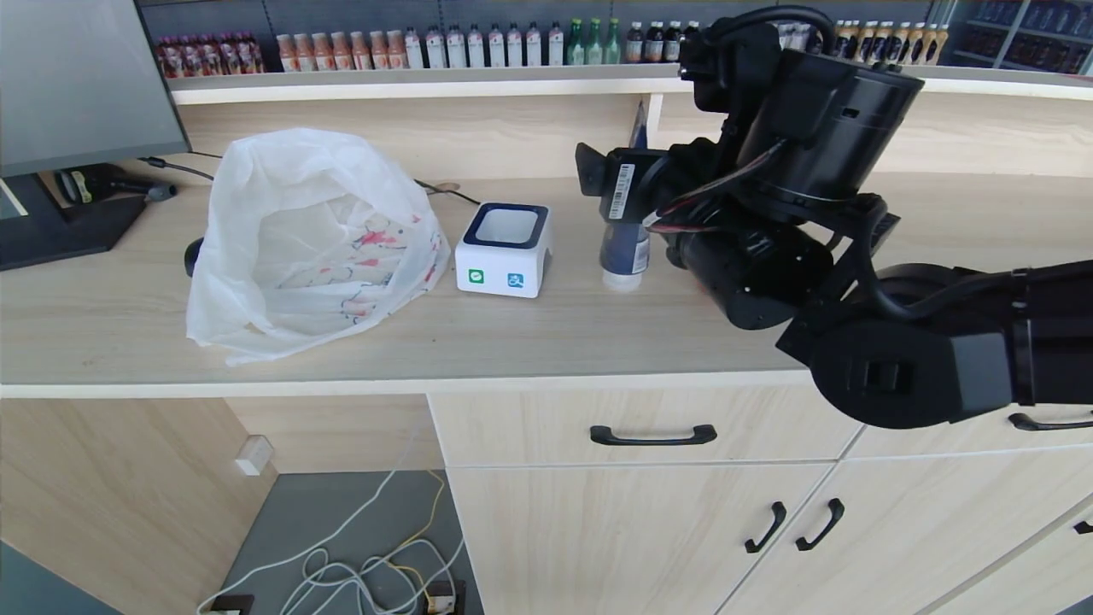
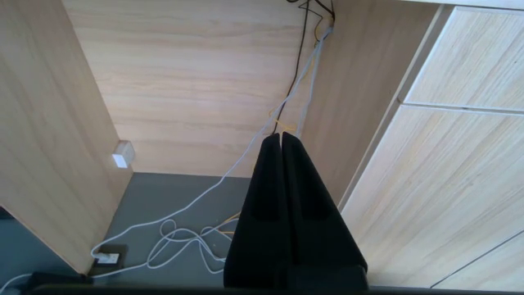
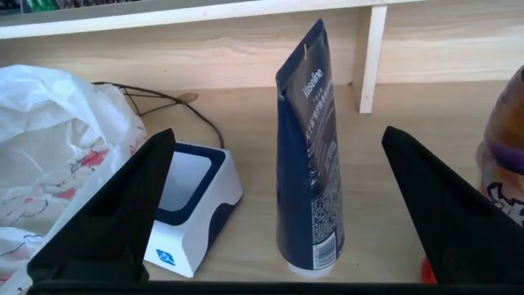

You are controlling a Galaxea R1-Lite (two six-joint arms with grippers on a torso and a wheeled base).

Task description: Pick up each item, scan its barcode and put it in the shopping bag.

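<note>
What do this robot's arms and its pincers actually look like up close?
The right arm is matte black, built of fat cylindrical joints and boxy links. Red and white wires loop at its wrist, beside a white barcode sticker. The right gripper and left gripper each have two plain black fingers, flat wedges tapering to a point.

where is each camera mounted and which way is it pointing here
Head view: on the head, looking forward and down at the counter with shopping bag, scanner and tube; the right arm shows on the right.
Left wrist view: below counter level, facing cables on the floor past the shut left gripper.
Right wrist view: level with the counter, facing the tube between the open right gripper fingers.
Shared: head and right wrist views both show bag, scanner, tube.
</note>
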